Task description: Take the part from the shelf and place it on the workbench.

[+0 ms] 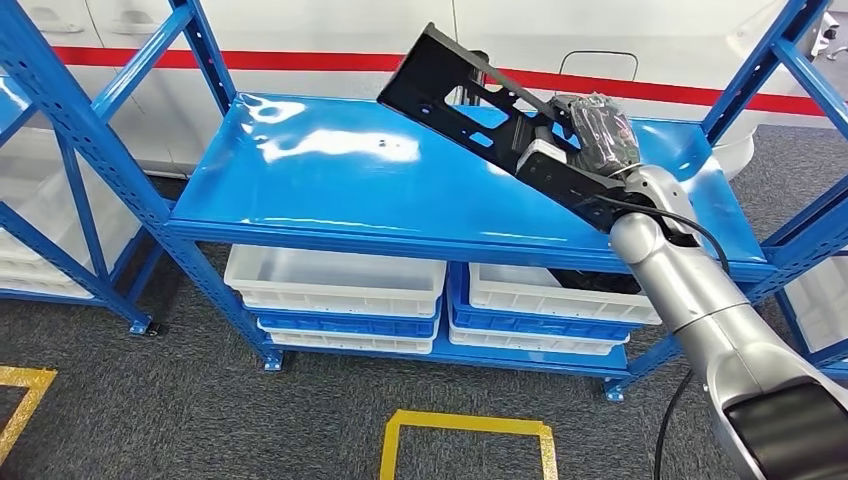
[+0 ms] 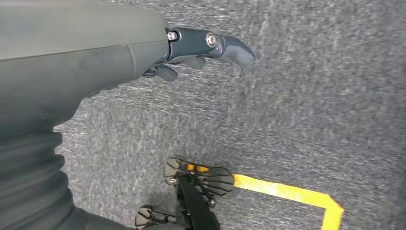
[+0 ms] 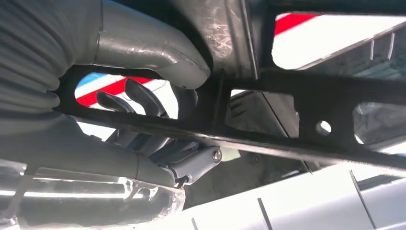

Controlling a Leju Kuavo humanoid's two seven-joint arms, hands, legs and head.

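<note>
One black metal part [image 1: 470, 95], a flat bracket with cut-out windows, hangs tilted above the blue shelf [image 1: 330, 180], its far end raised toward the back wall's red stripe [image 1: 250, 60] and its near end in the right hand [image 1: 595, 135]. That hand grips it over the shelf's right side; in the right wrist view the thumb [image 3: 158, 50] presses one face and the dark fingers [image 3: 139, 98] curl behind. Below the shelf sit white bins [image 1: 335, 280]. The left hand [image 2: 191, 48] hangs over grey carpet [image 2: 311, 96] holding nothing, fingers loosely apart. No writing can be read on the part.
</note>
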